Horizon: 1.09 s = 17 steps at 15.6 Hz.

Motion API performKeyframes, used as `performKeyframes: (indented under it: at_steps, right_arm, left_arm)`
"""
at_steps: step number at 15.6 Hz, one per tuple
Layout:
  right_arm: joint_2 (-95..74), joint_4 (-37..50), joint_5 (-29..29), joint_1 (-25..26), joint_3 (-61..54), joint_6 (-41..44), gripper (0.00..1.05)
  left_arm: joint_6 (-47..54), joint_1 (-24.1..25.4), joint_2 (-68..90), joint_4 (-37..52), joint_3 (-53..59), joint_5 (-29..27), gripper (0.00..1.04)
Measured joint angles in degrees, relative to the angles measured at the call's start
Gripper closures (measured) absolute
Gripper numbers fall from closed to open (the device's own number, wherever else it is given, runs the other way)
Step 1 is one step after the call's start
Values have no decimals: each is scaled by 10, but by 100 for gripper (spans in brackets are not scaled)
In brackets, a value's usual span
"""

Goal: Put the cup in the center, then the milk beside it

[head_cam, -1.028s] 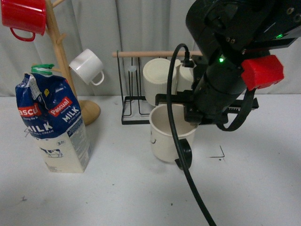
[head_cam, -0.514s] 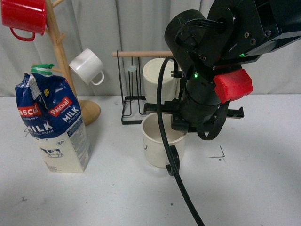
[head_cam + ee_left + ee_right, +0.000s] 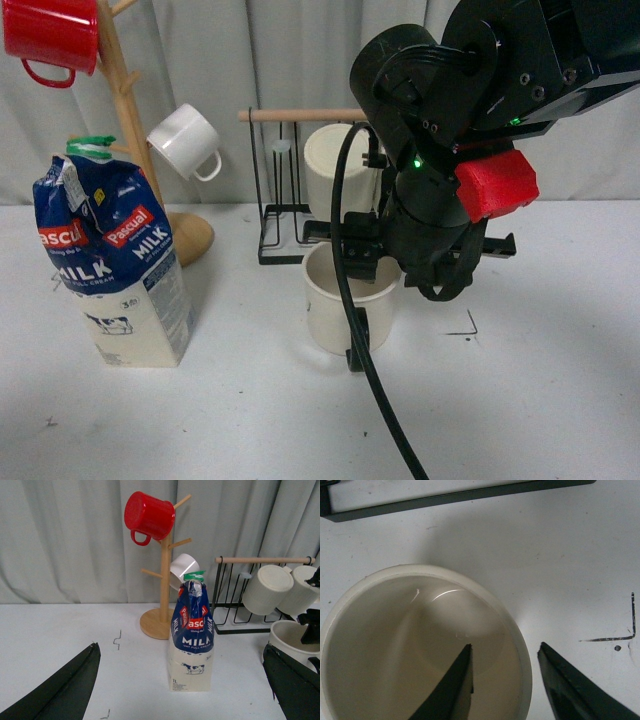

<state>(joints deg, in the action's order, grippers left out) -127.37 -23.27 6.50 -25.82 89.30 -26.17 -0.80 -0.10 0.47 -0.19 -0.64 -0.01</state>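
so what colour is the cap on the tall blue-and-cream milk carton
Green. The cap of the milk carton shows best in the left wrist view.

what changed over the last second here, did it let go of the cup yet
The right gripper carried the cup toward the robot's left and slightly nearer, then set it down. The cup has sat in one spot for the last half second. The fingers now straddle its wall with a gap on each side, so it looks released. The milk, mug tree and wire rack stayed put.
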Motion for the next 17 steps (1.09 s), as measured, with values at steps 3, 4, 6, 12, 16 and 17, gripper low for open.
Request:
performKeyframes:
  at_steps: [3, 4, 6, 12, 16, 17]
  right_arm:
    - [13, 20, -24, 3, -9, 0, 33]
    - [28, 35, -38, 4, -20, 0, 24]
    - [99, 106, -76, 14, -65, 0, 4]
    - [365, 549, 82, 55, -363, 145, 31]
    - [546, 691, 70, 127, -601, 246, 76]
    - [559, 692, 50, 137, -650, 252, 91]
  left_arm:
    - [0, 0, 0, 0, 0, 0, 7]
    - [0, 0, 0, 0, 0, 0, 7]
    - [0, 0, 0, 0, 0, 0, 7]
    - [0, 0, 0, 0, 0, 0, 7]
    - [0, 0, 0, 0, 0, 0, 7]
    - [0, 0, 0, 0, 0, 0, 7]
